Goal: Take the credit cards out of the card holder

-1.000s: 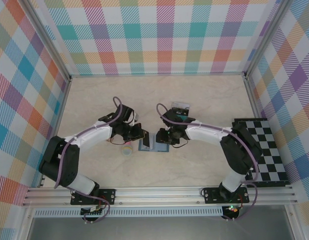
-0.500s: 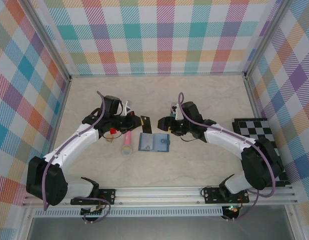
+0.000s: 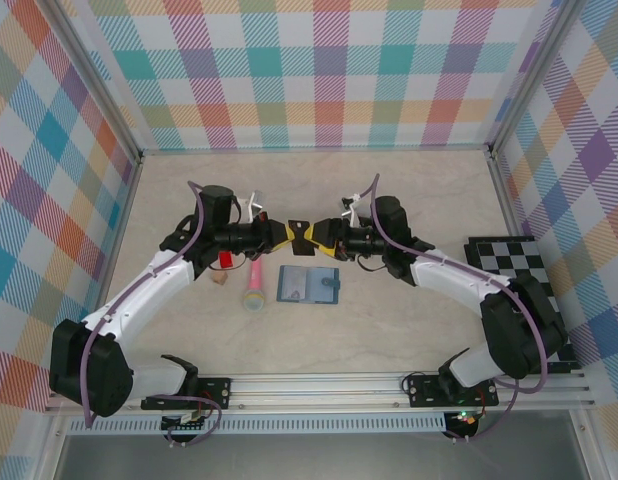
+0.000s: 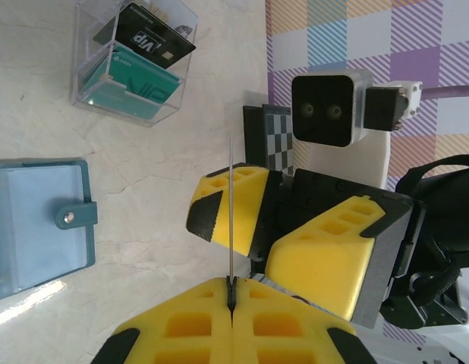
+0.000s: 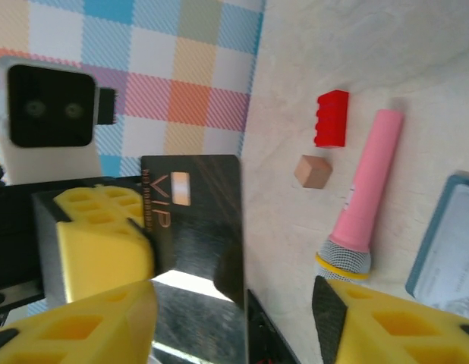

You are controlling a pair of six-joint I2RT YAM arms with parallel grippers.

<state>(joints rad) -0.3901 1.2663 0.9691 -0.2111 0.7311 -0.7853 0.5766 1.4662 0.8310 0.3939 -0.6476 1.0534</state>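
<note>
Card holder [image 3: 309, 284] lies open and flat on the table, pale blue inside facing up, just toward the near edge from the point where both grippers meet above the table's middle. One black credit card [image 5: 193, 220] is out of it and up in the air between the two grippers. More credit cards [image 4: 140, 53], one black and one teal, stand in a clear box [image 4: 90, 95] on the table beyond the card holder. The table top is a beige marbled surface enclosed by plaid walls in many colours on an aluminium frame. A checkerboard [image 3: 519, 290] lies at the right edge. A pink stick [image 3: 255, 280], a red block [image 3: 225, 260] and a small tan cube [image 3: 221, 280] lie left of the card holder. The left gripper [image 3: 292, 232] is clenched on one end of the black credit card, its yellow fingers [image 4: 181, 326] pressed together on it. The right gripper [image 3: 311, 233] stands with jaws apart, one finger on each side of the card's free end; whether either finger touches the card cannot be told.
</note>
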